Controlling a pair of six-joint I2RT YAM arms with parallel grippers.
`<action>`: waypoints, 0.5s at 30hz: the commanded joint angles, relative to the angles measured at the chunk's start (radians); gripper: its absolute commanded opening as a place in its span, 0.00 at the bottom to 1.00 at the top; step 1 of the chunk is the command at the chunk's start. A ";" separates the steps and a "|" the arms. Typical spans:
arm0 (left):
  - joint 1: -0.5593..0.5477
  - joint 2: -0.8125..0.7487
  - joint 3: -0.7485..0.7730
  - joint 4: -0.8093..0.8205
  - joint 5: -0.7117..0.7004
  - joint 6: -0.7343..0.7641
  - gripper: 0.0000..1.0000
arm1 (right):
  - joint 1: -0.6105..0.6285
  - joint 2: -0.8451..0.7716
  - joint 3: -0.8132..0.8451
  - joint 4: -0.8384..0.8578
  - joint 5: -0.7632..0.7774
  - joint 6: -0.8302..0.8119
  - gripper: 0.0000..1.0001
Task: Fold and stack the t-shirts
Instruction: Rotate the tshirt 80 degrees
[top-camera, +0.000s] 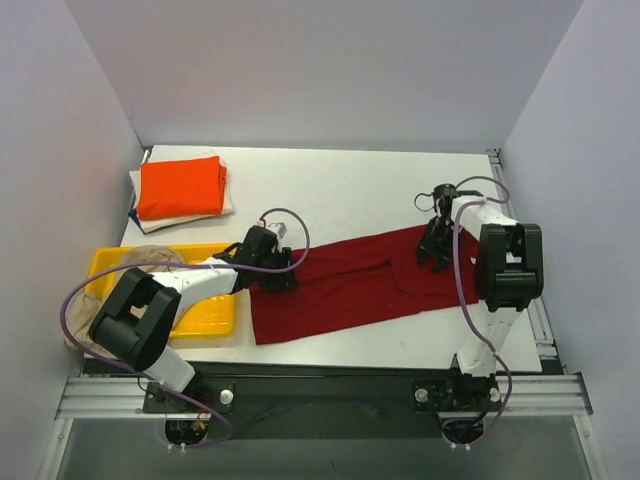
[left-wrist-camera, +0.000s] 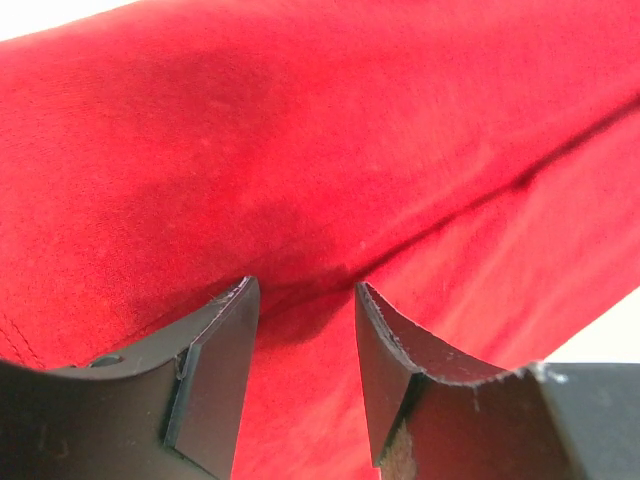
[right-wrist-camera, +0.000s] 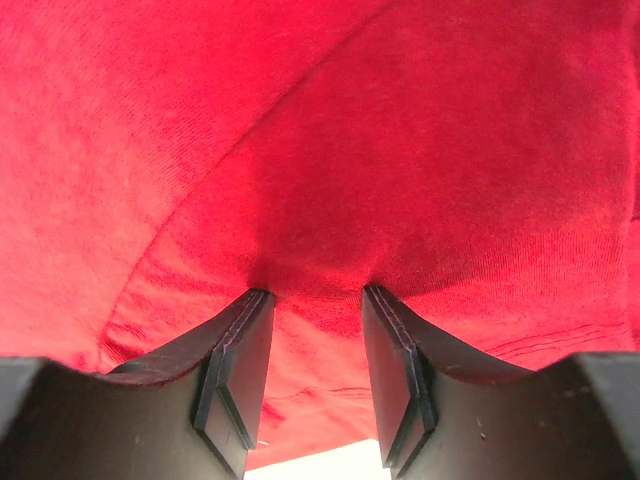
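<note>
Far left, back corner of tabletop (top-camera: 350, 190): folded stack, orange t-shirt (top-camera: 180, 187) on top, pale folded cloth (top-camera: 228, 195) under it, sliver of blue at the left edge; can't tell how many layers.

Just in front of the stack: yellow tray (top-camera: 215, 320), near-left of the tabletop. Beige cloth (top-camera: 150, 254) bunched at its far side, partly behind the left arm; can't tell if it's a shirt.

Left arm lies across the tray, reaching right. Left claw (top-camera: 278, 268) sits on the left end of the dark red t-shirt (top-camera: 350, 285). Left wrist view: left claw (left-wrist-camera: 305, 290) tips down against the dark red t-shirt (left-wrist-camera: 300, 150), jaws parted, a fold line running in between them. Gripped or just pressing: can't tell.

Centre: dark red t-shirt spread flat as a long band, running from near-left up to far-right across the tabletop, a crease along its length. Well apart from the stack.

Right: right claw (top-camera: 433, 255) pointing down onto the shirt's right end. Right wrist view: right claw (right-wrist-camera: 318, 292) tips on the dark red t-shirt (right-wrist-camera: 400, 150), jaws parted, cloth puckered up in the gap, a seam curving off to the left. Pinch or not: can't tell.
</note>
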 joint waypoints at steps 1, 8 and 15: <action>-0.013 -0.057 -0.021 -0.032 0.059 -0.029 0.54 | -0.001 0.108 0.125 0.022 0.019 0.013 0.40; -0.033 -0.169 -0.002 -0.050 0.079 -0.039 0.54 | 0.002 0.280 0.440 -0.072 -0.022 -0.015 0.41; -0.027 -0.142 0.058 -0.086 0.027 0.013 0.54 | 0.002 0.257 0.569 -0.104 -0.102 -0.062 0.41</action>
